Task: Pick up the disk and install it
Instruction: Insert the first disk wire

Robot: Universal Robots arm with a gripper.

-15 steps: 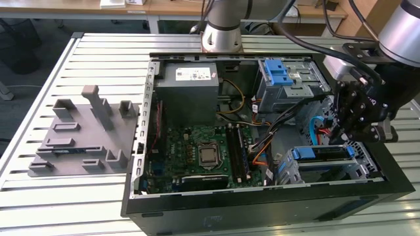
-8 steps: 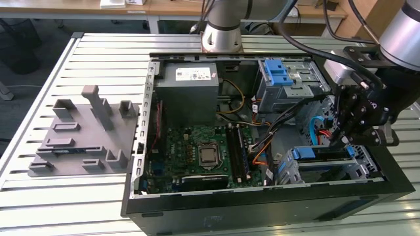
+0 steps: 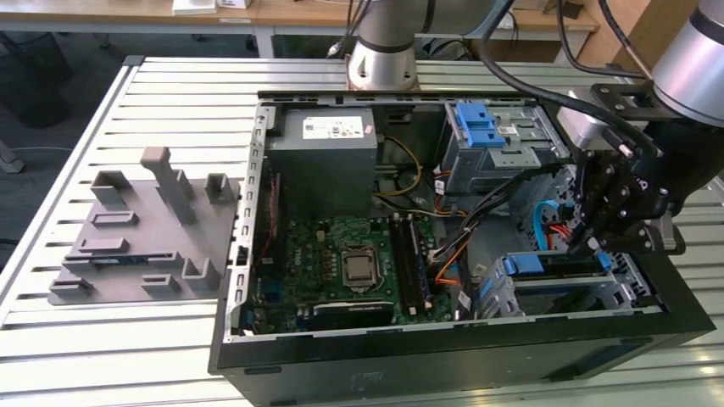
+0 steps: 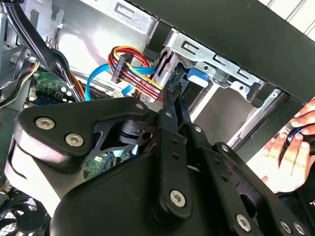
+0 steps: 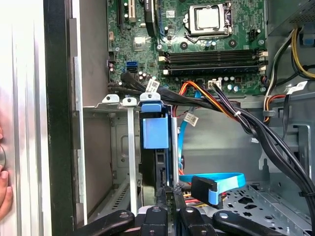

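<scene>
Gripper (image 3: 596, 246), black, two-fingered, hangs low over the drive cage at the corner of the open black computer case (image 3: 453, 360) nearest the exterior view's right and the camera. In both wrist views the two fingers run close side by side and meet at the tips, pressed together at the rear edge of the disk (image 5: 160, 169); whether they pinch that edge or only push on it, I cannot tell.

Scene, going from the exterior view's left to its right:
- Grey moulded fixture tray with upright posts and slots (image 3: 142, 233), on the slatted metal worktop (image 3: 68, 153) near its left edge. No drive seen on it.
- Green motherboard with bare silver processor socket (image 3: 356, 263), flat on the case floor, mid-case.
- Upper silver metal drive bay with a blue plastic latch (image 3: 481, 127), at the far right corner of the case.
- Lower drive cage (image 3: 565, 284), directly under the tool.

Disk position: in the first wrist view it stands on edge inside the silver cage slot (image 5: 129, 147), blue carrier tab (image 5: 154, 132) at the far end, dark body below it, running down toward the fingertips.

Judgement on progress: pick-up done; disk is largely inserted. Full seating not confirmed. The flat blue data cable with black plug (image 5: 209, 186) lies loose just beside the slot, apparently not connected.

A person's hand (image 4: 290, 152) rests outside the case wall.
</scene>
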